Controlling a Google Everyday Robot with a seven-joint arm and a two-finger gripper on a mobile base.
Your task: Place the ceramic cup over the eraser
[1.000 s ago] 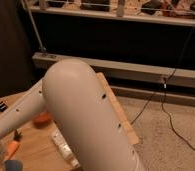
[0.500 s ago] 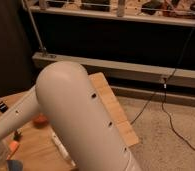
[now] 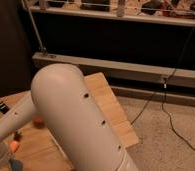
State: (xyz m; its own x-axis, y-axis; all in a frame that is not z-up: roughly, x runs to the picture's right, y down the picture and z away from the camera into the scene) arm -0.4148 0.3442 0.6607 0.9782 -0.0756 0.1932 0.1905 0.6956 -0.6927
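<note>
Arm elbow (image 3: 58,87) shifted toward 9 o'clock vs. earlier frame. Gripper (image 3: 0,159) at 8 o'clock corner, low over wooden surface (image 3: 108,107), mostly cut off; open or closed: cannot tell. Ceramic cup (image 3: 15,164): blue bit at bottom edge, just beside gripper. Eraser (image 3: 1,106) at 9 o'clock, apart from cup. Red-orange bowl (image 3: 38,121) peeks below forearm.

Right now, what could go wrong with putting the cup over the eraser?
1. The white arm hides much of the wooden table; the pincer is out of view past the lower left corner, so alignment cannot be checked.
2. The forearm passes close to a small red-orange item and could knock it.
3. A black cable lies on the floor beside the table; the base might catch it.
</note>
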